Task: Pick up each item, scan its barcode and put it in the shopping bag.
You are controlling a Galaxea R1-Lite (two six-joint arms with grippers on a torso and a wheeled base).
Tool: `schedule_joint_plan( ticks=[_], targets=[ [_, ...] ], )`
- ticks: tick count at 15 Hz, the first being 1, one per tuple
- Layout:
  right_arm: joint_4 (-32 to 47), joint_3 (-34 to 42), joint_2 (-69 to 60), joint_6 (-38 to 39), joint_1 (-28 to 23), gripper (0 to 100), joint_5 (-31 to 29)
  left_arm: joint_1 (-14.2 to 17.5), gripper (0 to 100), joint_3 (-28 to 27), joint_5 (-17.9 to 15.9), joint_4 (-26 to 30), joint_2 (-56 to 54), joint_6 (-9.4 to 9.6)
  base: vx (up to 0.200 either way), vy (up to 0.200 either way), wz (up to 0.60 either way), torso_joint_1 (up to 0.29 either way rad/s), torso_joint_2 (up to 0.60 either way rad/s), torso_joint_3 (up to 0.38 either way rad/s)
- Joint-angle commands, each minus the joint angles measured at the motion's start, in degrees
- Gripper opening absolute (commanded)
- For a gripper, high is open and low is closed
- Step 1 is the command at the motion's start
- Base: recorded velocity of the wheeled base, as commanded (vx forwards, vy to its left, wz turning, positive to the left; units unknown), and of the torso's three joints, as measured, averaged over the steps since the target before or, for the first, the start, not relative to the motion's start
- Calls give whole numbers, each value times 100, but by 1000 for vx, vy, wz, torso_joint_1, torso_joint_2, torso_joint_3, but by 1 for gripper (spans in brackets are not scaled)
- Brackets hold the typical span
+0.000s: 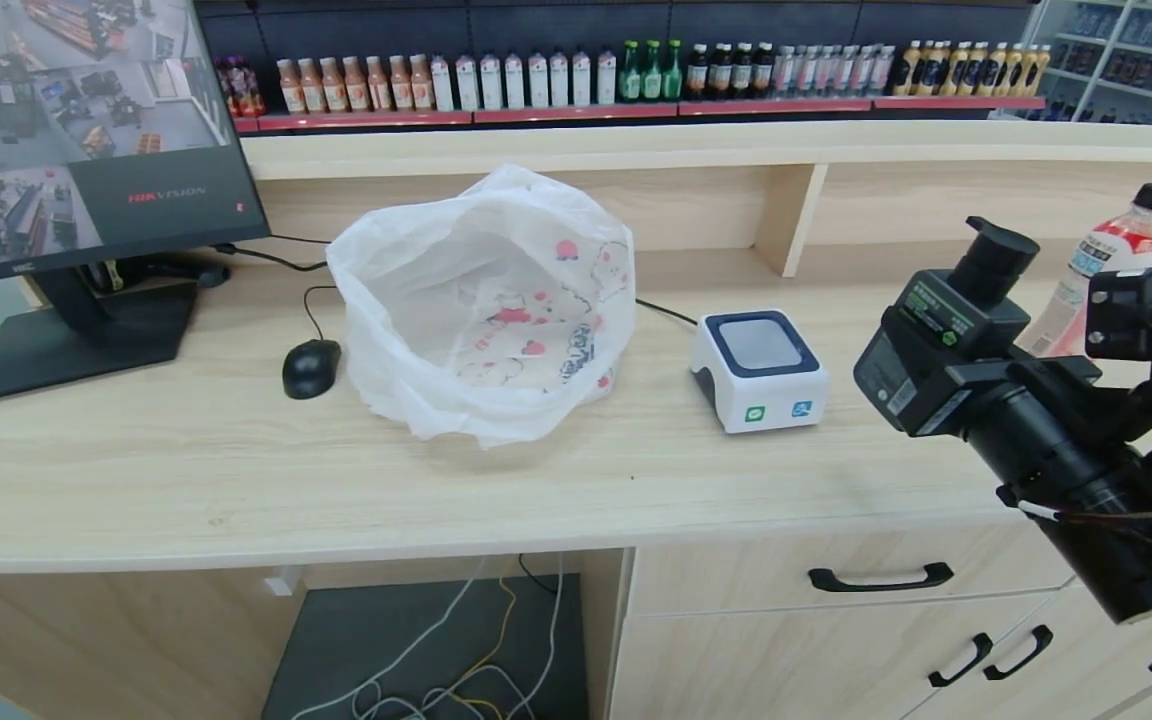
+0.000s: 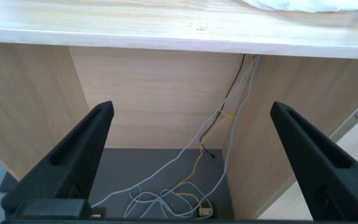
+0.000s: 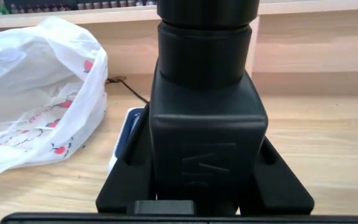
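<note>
Right arm (image 1: 1056,430) is all matte black: chunky round segments, its gripper holding a boxy black bottle with a green sticker (image 1: 939,312) and a white label (image 1: 898,392). A thin cable (image 1: 1126,517) runs along it. Left gripper (image 2: 191,112) has two black wedge-shaped fingers (image 2: 82,155), grooved inside.

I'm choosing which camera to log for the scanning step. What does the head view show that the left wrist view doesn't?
Only the head view: the white box scanner with a dark glass top, the black computer mouse, the black monitor, and the clear drink bottle with a black cap and pink label, tilted, at the counter's right end.
Only the left wrist view: the left gripper, open, facing the recess under the counter.
Both: the pale wooden counter, the white plastic shopping bag with red print, and loose cables underneath.
</note>
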Motion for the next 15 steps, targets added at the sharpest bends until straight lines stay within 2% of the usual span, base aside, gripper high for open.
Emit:
schedule_joint_plan(
  ticks=[1,5,8,11,15],
  targets=[
    [-12,8,45,-8,13,0,-1,0,100,0,0,2,-2,0,0,0,0,0,0,0],
    [-12,17,45,-298,-119,0,8,0,100,0,0,2,-2,0,0,0,0,0,0,0],
    [-12,-79,-8,-1177,-233,0,316,0,100,0,0,2,-2,0,0,0,0,0,0,0],
    [-12,-703,185,-1985,-216,0,720,0,100,0,0,2,-2,0,0,0,0,0,0,0],
    [-12,-1240,537,-2293,-295,0,1238,0,100,0,0,2,-2,0,0,0,0,0,0,0]
  ],
)
